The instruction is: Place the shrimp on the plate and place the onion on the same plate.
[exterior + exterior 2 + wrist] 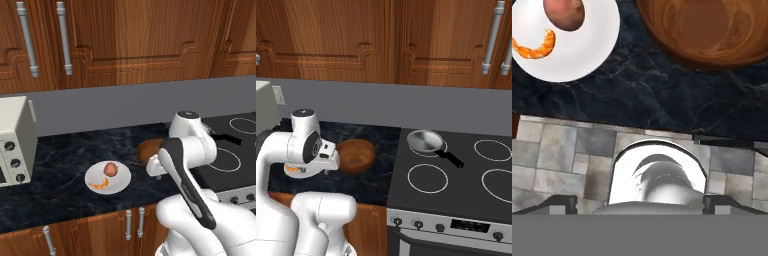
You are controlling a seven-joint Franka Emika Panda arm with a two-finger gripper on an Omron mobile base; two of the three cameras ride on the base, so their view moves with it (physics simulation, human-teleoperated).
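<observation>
At the far left of the left base view stands a cream-coloured boxy toaster oven point(14, 142) with three round knobs, resting on the dark marbled stone bench point(65, 155). Right of it, near the bench's front edge, lies the round, shallow, plain white plate point(122, 179), and both task items are on it: the small round pinkish-brown onion point(110, 169) sits toward the plate's back, and the small curved orange shrimp point(99, 185) lies along its front left rim, near the onion but apart from it. The hand view shows the same pair on the plate point(587, 50) at its upper left, the onion point(564, 12) cut by the frame's top edge and the shrimp point(534, 47) curled below it. Just right of the plate, not touching it, stands the round brown wooden bowl point(148, 149), partly hidden behind the white arm in the left base view and plainer in the right base view point(356, 156). The arm's hand is raised above the bench between plate and bowl, its fingers spread wide and holding nothing. Farther right is the black glass cooktop point(466, 200) with white ring burners, and on its rear left burner rests a grey frying pan with a black handle point(428, 142). Brown wooden cabinets point(130, 35) with metal handles run along the wall above.
</observation>
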